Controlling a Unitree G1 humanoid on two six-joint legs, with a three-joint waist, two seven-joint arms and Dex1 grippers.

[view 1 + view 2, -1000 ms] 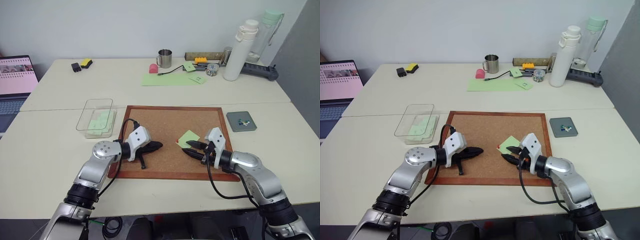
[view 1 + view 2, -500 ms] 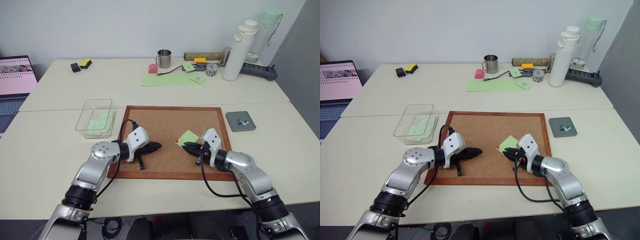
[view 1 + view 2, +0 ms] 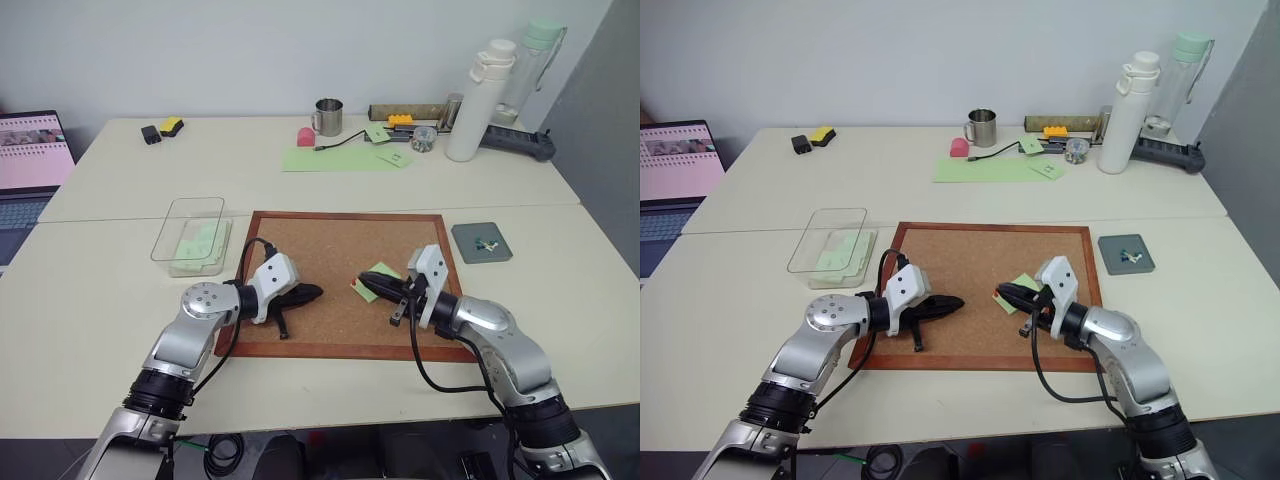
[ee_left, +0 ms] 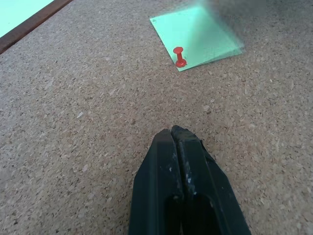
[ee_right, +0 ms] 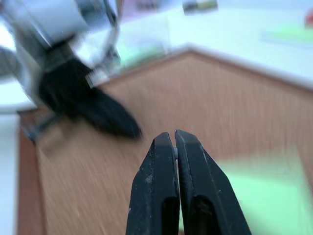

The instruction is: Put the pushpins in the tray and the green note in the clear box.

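**Right gripper snaps shut over the note — pin still standing**

Left to right: one clear box (image 3: 190, 235) with green paper inside, the left gripper (image 3: 312, 292) idle on the corkboard (image 3: 330, 250), fingers pressed together. The right gripper (image 3: 368, 285), jaws apart a second ago, has closed and lifted above the single green note (image 4: 198, 36) — yet one red pushpin (image 4: 179, 57) remains stuck in its corner, so the pull looks missed. One tray (image 3: 482, 242) holds at least one pin.

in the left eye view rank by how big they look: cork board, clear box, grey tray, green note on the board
1. cork board
2. clear box
3. grey tray
4. green note, partly hidden by the right hand, so its rank is less sure
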